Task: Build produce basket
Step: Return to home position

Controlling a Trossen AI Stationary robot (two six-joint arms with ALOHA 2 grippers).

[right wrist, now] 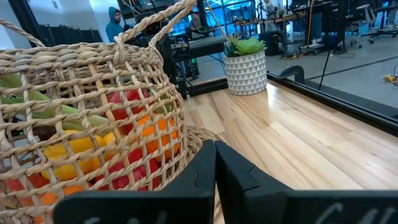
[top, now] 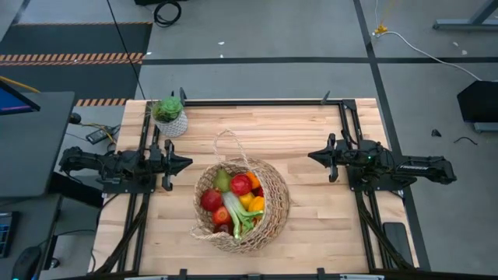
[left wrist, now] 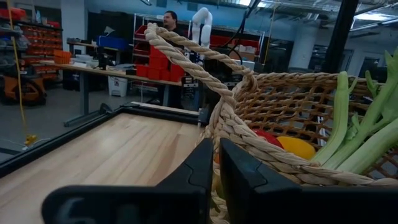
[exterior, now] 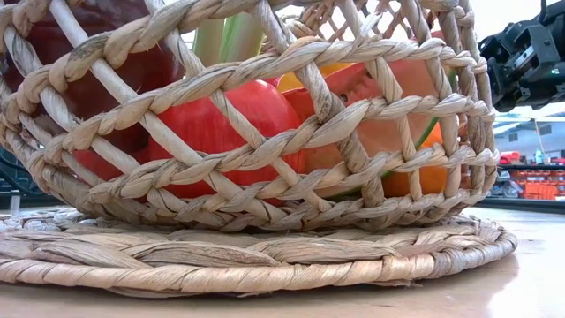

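The tan wicker basket stands in the middle of the wooden table on its flat woven base. Its thin loop handle rises at the far side. Inside lies the produce: red apples, a green pear, an orange and a long green-white leek. My left gripper hovers shut just left of the basket, pointing level at it. My right gripper hovers shut to the basket's right, farther off. Neither touches anything.
A small green plant in a white pot stands at the table's far left corner. Black frame rails run along the far edge and both sides. Bare wood lies right of the basket. People stand in the room beyond.
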